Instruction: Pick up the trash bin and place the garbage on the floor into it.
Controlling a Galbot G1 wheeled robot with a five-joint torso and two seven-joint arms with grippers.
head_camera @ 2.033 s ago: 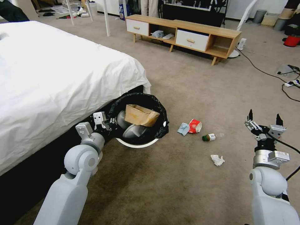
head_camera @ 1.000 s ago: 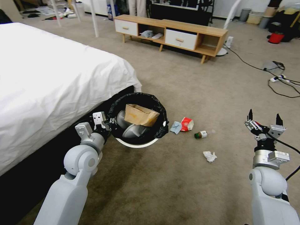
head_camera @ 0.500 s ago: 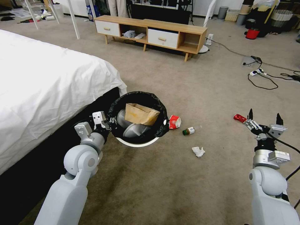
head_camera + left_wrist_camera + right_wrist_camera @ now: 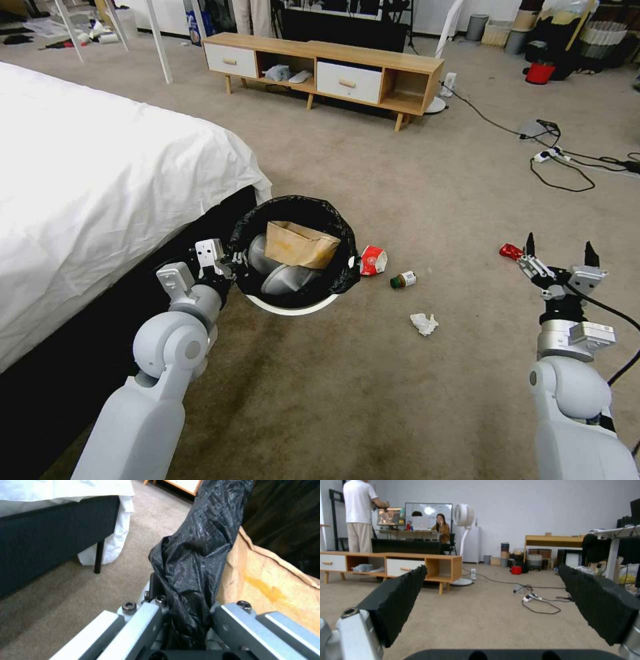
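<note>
Camera shifted, four litter pieces (image 4: 425, 323) floored

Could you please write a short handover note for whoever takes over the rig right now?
Left end effector: shut on the bag-lined rim of the trash bin, held off the carpet beside the bed.
Right end effector: open, empty, raised over the carpet.
Done: bin picked up; brown paper bag is inside it.
Left on the floor: red-white packet next to the bin, green-capped bottle, crumpled tissue, red wrapper just beyond the right end effector.
</note>
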